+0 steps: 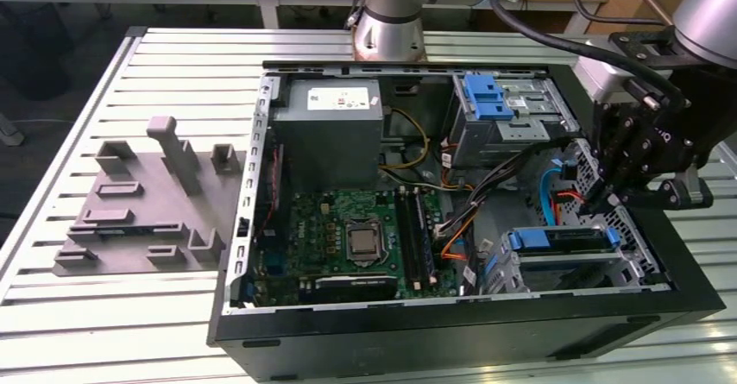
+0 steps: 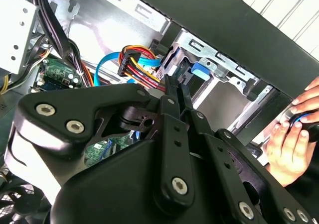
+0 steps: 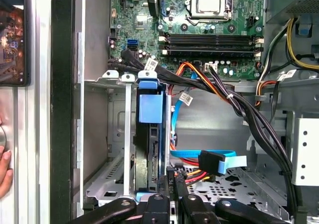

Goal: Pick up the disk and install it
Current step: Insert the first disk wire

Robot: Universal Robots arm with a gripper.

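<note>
The disk sits in the lower drive cage at the front right corner of the open computer case, its blue carrier edge facing up. In the first wrist view the disk stands edge-on in the cage slot, its blue tab at the end towards the motherboard. My gripper hangs just above the cage, inside the case. In both wrist views the gripper has its fingers pressed together, holding nothing, right beside the disk's edge.
Red, orange and blue cables run close to the fingers. The motherboard, the power supply and an upper bay with a blue latch fill the case. A grey fixture lies on the table. A person's hand rests outside the case wall.
</note>
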